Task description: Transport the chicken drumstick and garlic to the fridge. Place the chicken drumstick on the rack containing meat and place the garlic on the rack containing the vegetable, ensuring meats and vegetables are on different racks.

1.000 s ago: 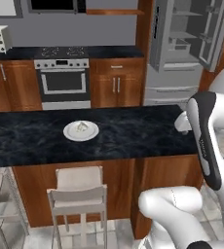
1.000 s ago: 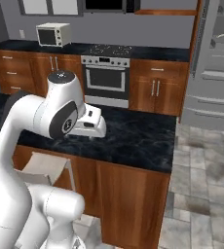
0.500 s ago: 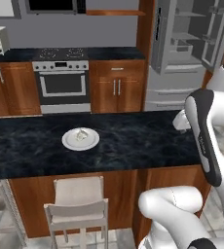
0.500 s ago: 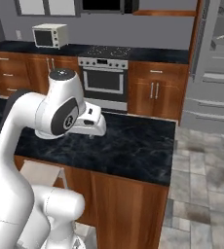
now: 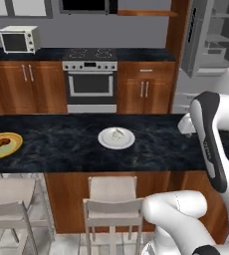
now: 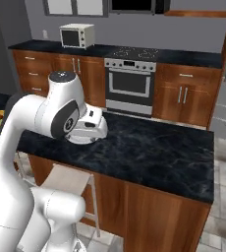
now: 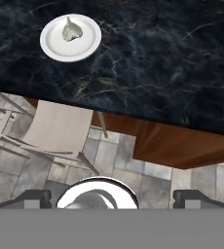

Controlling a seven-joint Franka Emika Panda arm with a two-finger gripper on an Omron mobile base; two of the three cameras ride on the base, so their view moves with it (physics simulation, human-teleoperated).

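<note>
Gripper (image 7: 112, 197) jaws spread wide, empty, hanging off the worktop's near edge above the floor. Garlic (image 5: 117, 133) sits on a white plate (image 5: 106, 141) mid-worktop; drumstick (image 5: 1, 145) on a yellow plate (image 5: 12, 149) at the left end. Risk: the rounded, pointed bulb rolls off glossy ceramic under a skewed pinch; the stool (image 7: 60, 129) crowds any low approach.

The base is turning left in front of the counter (image 5: 61, 142), so both base views have slid. In the left base view the white plate (image 5: 116, 138) with the garlic (image 5: 117, 133) sits further right than before, a yellow plate (image 5: 4, 145) carrying the chicken drumstick (image 5: 1, 145) has come in at the left edge, and the fridge (image 5: 213, 45) is now cut off at the right. The stove (image 6: 130, 83) stands further right in the right base view.
</note>
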